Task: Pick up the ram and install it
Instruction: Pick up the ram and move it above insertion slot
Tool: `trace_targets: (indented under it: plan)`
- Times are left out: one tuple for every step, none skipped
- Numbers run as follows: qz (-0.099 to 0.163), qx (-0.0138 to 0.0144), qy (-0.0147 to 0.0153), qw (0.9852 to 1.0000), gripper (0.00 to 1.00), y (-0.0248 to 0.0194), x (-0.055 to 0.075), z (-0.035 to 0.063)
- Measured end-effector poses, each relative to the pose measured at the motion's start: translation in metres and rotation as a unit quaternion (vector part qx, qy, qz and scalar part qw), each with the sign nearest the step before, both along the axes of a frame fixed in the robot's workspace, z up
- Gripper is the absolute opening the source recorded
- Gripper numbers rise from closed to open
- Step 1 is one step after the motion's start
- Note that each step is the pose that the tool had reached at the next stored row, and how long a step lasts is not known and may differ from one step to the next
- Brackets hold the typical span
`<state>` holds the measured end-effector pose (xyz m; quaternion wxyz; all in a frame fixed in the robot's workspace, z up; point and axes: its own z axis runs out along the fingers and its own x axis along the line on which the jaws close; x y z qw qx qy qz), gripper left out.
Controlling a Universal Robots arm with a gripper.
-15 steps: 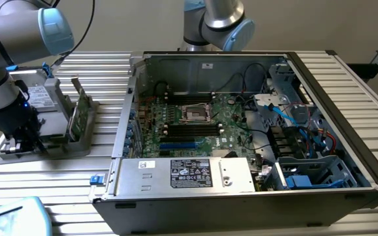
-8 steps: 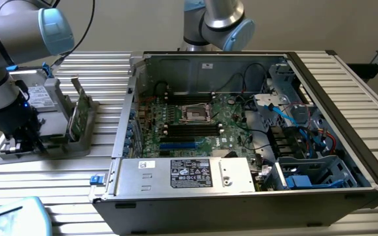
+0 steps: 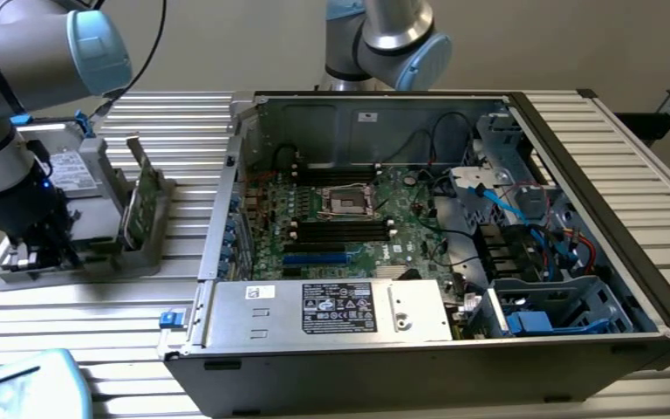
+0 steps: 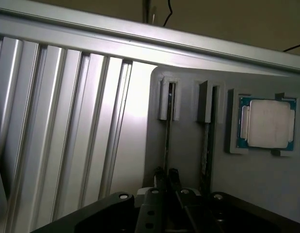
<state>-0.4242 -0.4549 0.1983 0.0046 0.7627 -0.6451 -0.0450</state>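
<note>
Ram point(image 4: 166, 138) stands on edge, long axis along its slot point(image 4: 162, 99), clamped by pincer point(image 4: 166, 176).

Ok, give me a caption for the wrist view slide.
Gripper closed on the ram standing in its gray holder, processor chip alongside.

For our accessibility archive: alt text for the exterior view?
A grey robot arm's gripper reaches down at a grey plastic holder with an upright thin green ram stick, beside an open dark computer case showing its green motherboard.
</note>
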Motion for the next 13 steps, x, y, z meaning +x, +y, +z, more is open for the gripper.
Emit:
trace_targets:
  plan:
    - [0.0,0.0017,0.0005,1.0,0.14,-0.0001,0.0,0.0012]
    - [0.0,0.0033,0.0013,1.0,0.14,-0.0002,0.0,0.0025]
    - [0.0,0.0047,0.0022,1.0,0.14,-0.0003,0.0,0.0038]
    - [0.0,0.0057,0.0034,1.0,0.14,-0.0005,0.0,0.0049]
    - [0.0,0.0066,0.0049,1.0,0.14,-0.0007,0.0,0.0059]
    - [0.0,0.0071,0.0065,1.0,0.14,-0.0008,0.001,0.0067]
    - [0.0,0.0075,0.008,0.9999,0.14,-0.0009,0.001,0.0075]
    - [0.0,0.0078,0.0098,0.9999,0.14,-0.0011,0.001,0.0083]
    - [0.0,0.008,0.0116,0.9999,0.14,-0.0013,0.001,0.0093]
    - [0.0,0.0081,0.0136,0.9999,0.14,-0.0015,0.001,0.0103]
    - [0.0,0.0083,0.0153,0.9998,0.14,-0.0016,0.002,0.011]
    - [0.0,0.0084,0.0171,0.9998,0.14,-0.0017,0.002,0.0119]
    - [0.0,0.0085,0.0189,0.9998,0.14,-0.0017,0.002,0.0127]
